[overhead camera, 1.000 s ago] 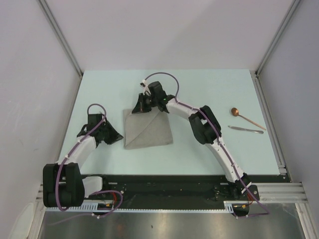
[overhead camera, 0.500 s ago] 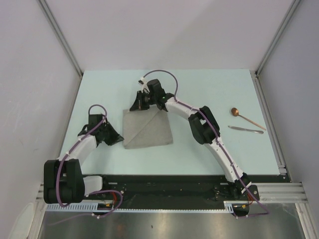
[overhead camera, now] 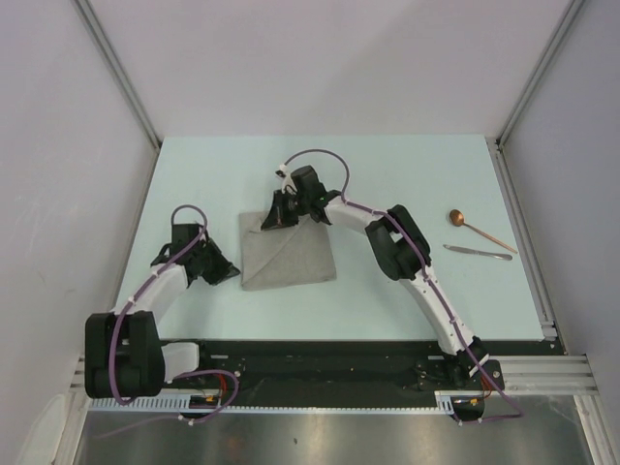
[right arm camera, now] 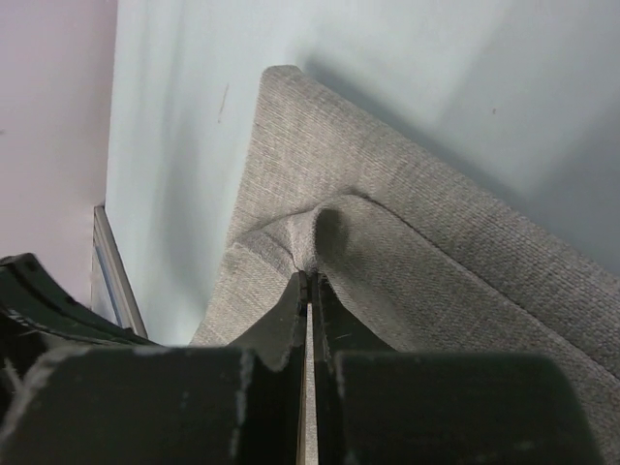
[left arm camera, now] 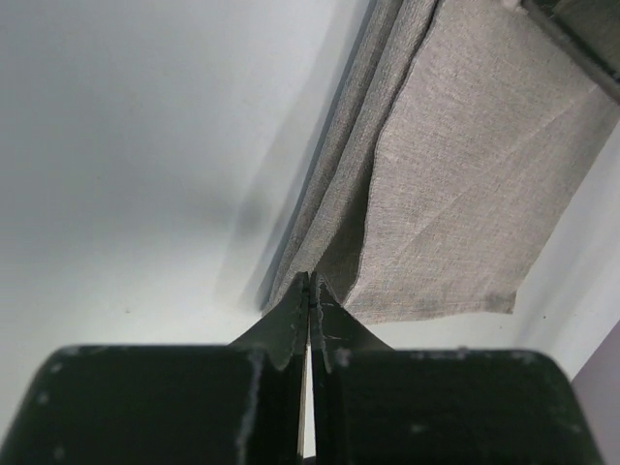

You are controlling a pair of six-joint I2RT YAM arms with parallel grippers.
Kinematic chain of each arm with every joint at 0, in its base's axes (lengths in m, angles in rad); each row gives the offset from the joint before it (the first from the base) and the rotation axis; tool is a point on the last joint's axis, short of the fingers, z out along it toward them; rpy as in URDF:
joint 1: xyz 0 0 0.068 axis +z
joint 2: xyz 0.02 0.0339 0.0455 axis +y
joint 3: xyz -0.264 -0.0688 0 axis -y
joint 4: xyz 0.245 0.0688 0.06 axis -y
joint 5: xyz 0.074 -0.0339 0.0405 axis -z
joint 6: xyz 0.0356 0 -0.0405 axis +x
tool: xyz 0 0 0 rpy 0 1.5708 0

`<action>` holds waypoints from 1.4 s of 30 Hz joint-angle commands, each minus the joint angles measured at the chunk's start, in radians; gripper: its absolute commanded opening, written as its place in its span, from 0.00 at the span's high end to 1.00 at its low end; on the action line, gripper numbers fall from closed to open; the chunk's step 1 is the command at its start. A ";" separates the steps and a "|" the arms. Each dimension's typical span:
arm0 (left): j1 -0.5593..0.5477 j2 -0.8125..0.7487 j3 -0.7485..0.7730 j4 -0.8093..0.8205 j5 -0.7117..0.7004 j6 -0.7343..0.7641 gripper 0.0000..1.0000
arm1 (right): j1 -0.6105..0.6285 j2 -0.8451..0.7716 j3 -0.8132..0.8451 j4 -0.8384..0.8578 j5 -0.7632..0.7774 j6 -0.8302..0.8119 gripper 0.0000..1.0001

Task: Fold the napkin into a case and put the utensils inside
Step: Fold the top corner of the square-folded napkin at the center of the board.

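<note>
The grey-beige napkin (overhead camera: pixel 291 254) lies folded on the table's middle left. My right gripper (overhead camera: pixel 268 223) is at its far left corner, shut on a puckered pinch of the napkin (right arm camera: pixel 436 223), with its tips (right arm camera: pixel 310 279) buried in the fabric. My left gripper (overhead camera: pixel 232 272) is at the near left corner, its jaws (left arm camera: pixel 310 288) shut where the layered edges of the napkin (left arm camera: pixel 465 184) meet. The utensils lie far right: a copper spoon (overhead camera: pixel 481 231) and a thin silvery piece (overhead camera: pixel 478 252). No case shape shows.
A pale blue table top (overhead camera: pixel 407 174) is bounded by white walls at the back and both sides. A metal rail (overhead camera: pixel 523 232) runs along the right edge. The arm bases sit on the black strip (overhead camera: pixel 320 363) at the near edge.
The left gripper's jaws have closed at the napkin's near left corner. The right gripper has shifted slightly down and nearer with its pinch of cloth, flattening the raised flap.
</note>
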 commanded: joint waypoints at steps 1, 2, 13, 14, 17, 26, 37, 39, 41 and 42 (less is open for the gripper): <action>0.007 -0.004 -0.040 0.068 0.067 0.007 1.00 | -0.001 -0.092 0.017 0.056 -0.011 0.004 1.00; 0.007 -0.016 -0.052 0.071 0.075 0.007 1.00 | 0.000 -0.090 0.020 0.056 -0.009 0.001 1.00; 0.007 -0.053 -0.096 0.068 0.084 0.015 1.00 | 0.005 -0.027 0.110 0.085 -0.008 0.036 1.00; 0.007 -0.053 -0.100 0.068 0.084 0.015 1.00 | 0.010 -0.017 0.127 0.078 -0.008 0.036 1.00; 0.007 -0.047 -0.110 0.071 0.089 0.012 1.00 | 0.014 0.022 0.175 0.081 -0.011 0.050 1.00; 0.007 -0.053 -0.127 0.078 0.087 0.016 1.00 | 0.010 0.098 0.265 0.104 -0.028 0.086 1.00; 0.007 -0.044 -0.126 0.083 0.086 0.019 1.00 | 0.010 0.169 0.354 0.113 -0.026 0.098 1.00; 0.007 -0.041 -0.127 0.083 0.086 0.018 1.00 | 0.007 0.180 0.368 0.121 -0.026 0.102 0.99; 0.007 -0.038 -0.124 0.081 0.086 0.018 1.00 | 0.007 0.192 0.386 0.116 -0.028 0.104 0.95; 0.007 -0.038 -0.123 0.081 0.087 0.018 1.00 | 0.005 0.201 0.401 0.116 -0.029 0.104 0.93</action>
